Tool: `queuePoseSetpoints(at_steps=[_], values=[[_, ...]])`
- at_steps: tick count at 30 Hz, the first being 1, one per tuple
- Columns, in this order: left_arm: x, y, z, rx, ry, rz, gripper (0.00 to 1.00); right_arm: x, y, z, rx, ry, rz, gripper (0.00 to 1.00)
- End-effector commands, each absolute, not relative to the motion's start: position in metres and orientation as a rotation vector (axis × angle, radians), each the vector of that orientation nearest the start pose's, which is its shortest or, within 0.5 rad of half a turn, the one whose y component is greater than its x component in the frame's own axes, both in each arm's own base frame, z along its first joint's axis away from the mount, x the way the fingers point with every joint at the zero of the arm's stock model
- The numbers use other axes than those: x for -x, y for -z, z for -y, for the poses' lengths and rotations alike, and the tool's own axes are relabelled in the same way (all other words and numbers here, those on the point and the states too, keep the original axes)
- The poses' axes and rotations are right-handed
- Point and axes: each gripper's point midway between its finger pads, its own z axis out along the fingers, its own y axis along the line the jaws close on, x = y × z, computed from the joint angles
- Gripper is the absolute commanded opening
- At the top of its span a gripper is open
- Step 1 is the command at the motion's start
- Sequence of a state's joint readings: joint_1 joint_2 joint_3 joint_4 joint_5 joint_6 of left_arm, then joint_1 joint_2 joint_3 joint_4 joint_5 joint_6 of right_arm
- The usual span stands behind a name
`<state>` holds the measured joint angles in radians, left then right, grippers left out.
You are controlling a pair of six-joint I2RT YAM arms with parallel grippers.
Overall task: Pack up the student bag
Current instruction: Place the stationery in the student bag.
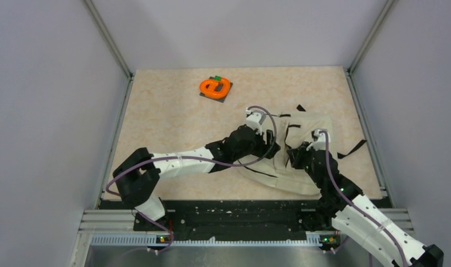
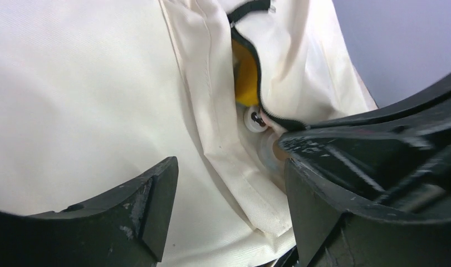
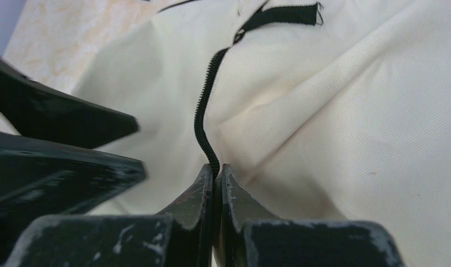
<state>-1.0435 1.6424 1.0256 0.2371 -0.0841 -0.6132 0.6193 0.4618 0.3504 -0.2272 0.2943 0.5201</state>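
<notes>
Where the student bag lies: flat and rumpled on the right half of the table, beneath both arms' wrists.
Bag cloth: cream-beige weave with a fine twill grain, soft folds and stitched seams; black webbing straps trail off its right edge.
Zipper: black coil teeth running in a wavy line; it is partly open in the left wrist view, with a yellow thing showing in the gap.
Table surface: pale marbled beige, matte.
Left gripper: jaws spread wide, astride a raised fold of cloth beside the opening, gripping nothing.
Right gripper: fingers clenched together, pinching the zipper line at the cloth's edge.
Far side: glossy orange ring-shaped object on a dark square, well apart from the bag.
</notes>
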Motion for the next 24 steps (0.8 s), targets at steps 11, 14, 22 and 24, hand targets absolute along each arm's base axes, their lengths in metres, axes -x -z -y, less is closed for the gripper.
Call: queuePoseSetpoints(at_steps=[11,14,22,24], values=[[-0.275,-0.2,0.442,-0.356,0.988,-1.96,0.78,-0.214,-0.081,-0.127,-0.146,-0.444,-2.165,0.09],[-0.288,-0.203,0.449,-0.352,1.01,-1.956,0.78,-0.217,-0.103,-0.13,-0.13,-0.476,-2.119,0.37],[-0.317,-0.216,0.42,-0.281,1.036,-1.939,0.78,-0.24,-0.209,-0.122,-0.049,-0.377,-1.964,0.76],[-0.321,-0.217,0.416,-0.283,1.028,-1.938,0.78,-0.248,-0.222,-0.123,-0.021,-0.346,-1.951,0.79]])
